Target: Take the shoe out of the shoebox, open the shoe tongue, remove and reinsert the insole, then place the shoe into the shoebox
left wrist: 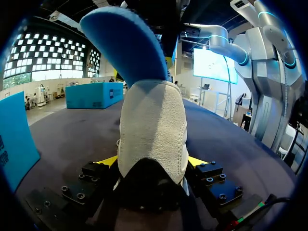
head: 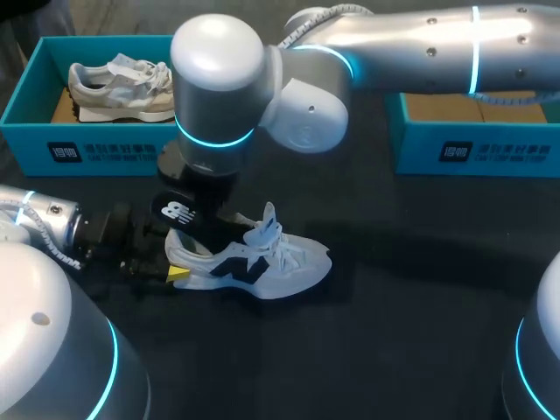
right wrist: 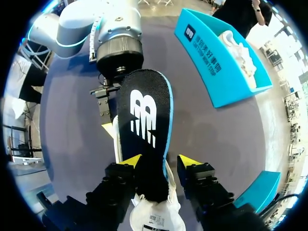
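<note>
A white shoe (head: 262, 262) with a dark side logo lies on the dark table, toe to the right. My left gripper (head: 172, 269) is shut on its grey suede heel (left wrist: 153, 130), one yellow tip on each side. The black insole (right wrist: 147, 125) with a white logo stands slanted out of the shoe's opening, its blue underside (left wrist: 125, 43) facing my left wrist. My right gripper (right wrist: 160, 162) hangs over the shoe from above with the insole between its fingers. One tip lies against the insole and the other stands slightly off it, so it is open.
A blue shoebox (head: 87, 150) at the back left holds a second grey-white shoe (head: 122, 83). Another blue box (head: 477, 149) stands at the back right. My right arm's wrist (head: 214, 87) covers the table's middle back.
</note>
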Robot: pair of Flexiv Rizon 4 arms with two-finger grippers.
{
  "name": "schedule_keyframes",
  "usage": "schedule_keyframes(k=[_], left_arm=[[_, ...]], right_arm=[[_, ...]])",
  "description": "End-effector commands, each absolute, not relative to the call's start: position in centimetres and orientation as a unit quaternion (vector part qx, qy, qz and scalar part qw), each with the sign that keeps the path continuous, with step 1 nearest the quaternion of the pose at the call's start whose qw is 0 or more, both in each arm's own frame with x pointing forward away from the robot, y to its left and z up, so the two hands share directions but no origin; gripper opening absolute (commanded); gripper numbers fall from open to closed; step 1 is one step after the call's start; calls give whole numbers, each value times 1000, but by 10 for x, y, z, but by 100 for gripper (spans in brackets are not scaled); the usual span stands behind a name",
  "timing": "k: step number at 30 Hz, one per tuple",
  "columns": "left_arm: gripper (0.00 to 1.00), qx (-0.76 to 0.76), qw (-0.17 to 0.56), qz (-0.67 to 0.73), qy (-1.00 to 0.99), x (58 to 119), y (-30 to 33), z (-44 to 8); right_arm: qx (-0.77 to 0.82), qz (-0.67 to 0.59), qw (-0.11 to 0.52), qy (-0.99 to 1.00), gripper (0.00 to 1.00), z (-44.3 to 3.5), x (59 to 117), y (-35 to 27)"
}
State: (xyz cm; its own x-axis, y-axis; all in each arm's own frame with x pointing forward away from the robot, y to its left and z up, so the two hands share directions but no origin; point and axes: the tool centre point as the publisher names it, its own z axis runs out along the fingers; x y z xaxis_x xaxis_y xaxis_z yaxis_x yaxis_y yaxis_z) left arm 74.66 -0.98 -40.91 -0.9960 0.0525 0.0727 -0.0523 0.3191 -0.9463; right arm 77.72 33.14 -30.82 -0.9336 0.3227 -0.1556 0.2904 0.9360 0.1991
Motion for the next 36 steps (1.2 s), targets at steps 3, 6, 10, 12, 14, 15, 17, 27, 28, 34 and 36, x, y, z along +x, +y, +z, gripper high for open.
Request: schedule_keyframes(k=[3,6,10,12,14,15,17,27,28,34,36], left_arm=[[0,0,45,583,-811,747,-11,-409],[0,0,45,583,-811,747,-11,-409],[0,0,45,583,-811,747,-11,-409],[0,0,45,583,-811,747,-11,-409],[0,0,45,583,-811,747,-11,-409],[0,0,45,583,-811,747,-11,-409],[0,0,45,583,-811,747,-11,-409],[0,0,45,583,-811,747,-11,-409],[0,0,45,583,-811,747,-11,-409],[0,0,45,583,-811,747,-11,-409],[0,0,45,583,-811,747,-11,-409]], right_arm=[[158,87,105,978,47,-296,772,324],[157,87,106,978,46,-297,774,325],[156,87,102,979,45,-300,778,325],[155,89,100,979,44,-301,779,327],[152,91,96,979,41,-303,779,329],[151,90,95,980,39,-305,779,330],[148,92,92,980,31,-306,779,331],[141,94,74,983,0,-310,774,332],[140,95,74,983,0,-308,773,332],[138,78,87,983,0,-290,768,325],[139,75,92,983,0,-284,767,324]])
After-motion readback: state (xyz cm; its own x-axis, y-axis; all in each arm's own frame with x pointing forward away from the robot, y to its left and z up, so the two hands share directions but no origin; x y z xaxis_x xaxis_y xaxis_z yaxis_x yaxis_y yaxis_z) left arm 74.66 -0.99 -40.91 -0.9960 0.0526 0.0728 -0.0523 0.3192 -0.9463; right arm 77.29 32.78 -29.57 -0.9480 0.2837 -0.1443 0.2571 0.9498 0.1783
